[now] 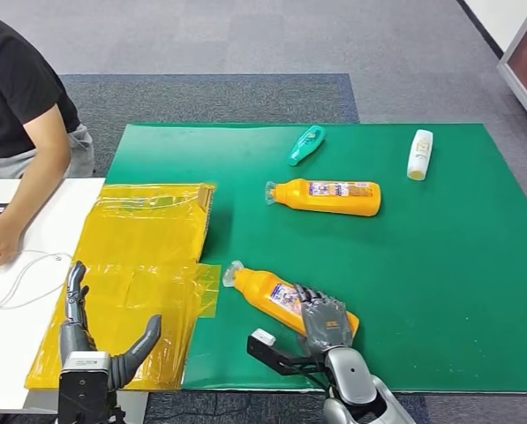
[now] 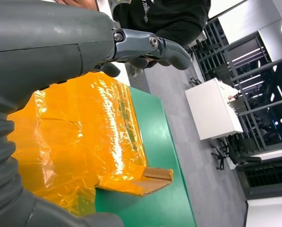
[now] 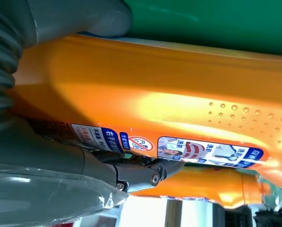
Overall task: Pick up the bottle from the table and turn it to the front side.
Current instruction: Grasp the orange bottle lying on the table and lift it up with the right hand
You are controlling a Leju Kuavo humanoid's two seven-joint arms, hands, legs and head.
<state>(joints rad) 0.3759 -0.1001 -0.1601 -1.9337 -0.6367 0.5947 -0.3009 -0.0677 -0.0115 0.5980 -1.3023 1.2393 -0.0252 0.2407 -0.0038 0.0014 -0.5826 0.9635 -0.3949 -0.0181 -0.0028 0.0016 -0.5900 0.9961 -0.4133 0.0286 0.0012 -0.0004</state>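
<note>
Right hand [image 1: 326, 323] clamped on near bottle [image 1: 274, 295] lying on tabletop [image 1: 447, 291] | left hand [image 1: 90, 349] spread, idle | lift, turn pending

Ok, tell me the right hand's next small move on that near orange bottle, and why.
Probably lift it slightly off the green mat. The right hand already wraps the near orange bottle, thumb one side, fingers across the label, and the bottle lies flat, so turning needs clearance.
</note>
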